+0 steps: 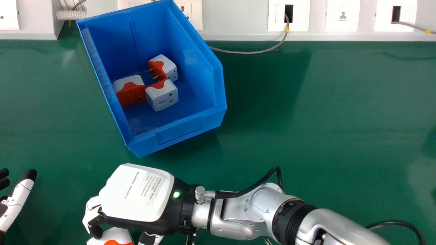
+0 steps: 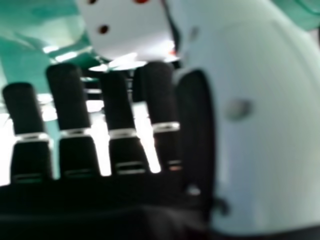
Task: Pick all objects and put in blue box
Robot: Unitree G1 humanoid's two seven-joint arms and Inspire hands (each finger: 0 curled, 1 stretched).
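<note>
A white-and-orange plug adapter (image 1: 117, 234) sits at the head view's bottom edge, beside the right hand (image 1: 136, 195); whether that hand grips it, I cannot tell. Three more adapters (image 1: 163, 98) lie inside the blue box (image 1: 180, 131) on the green table (image 1: 323, 136). The left hand (image 1: 17, 201), at the left edge, is mostly closed. White sockets (image 1: 342, 15) line the wall beyond.

The table (image 1: 323, 143) is green, flat and a bit shiny. Its far edge runs straight along a white wall strip (image 1: 238, 32). A big blue box (image 1: 178, 131) stands on it, open side up, turned at a slant, by the far edge and near the far left corner. A gray cord (image 1: 253, 52) dips over the far edge by the box. A white and orange block (image 1: 117, 234) is toward the near side; I can't tell if it touches the table.
</note>
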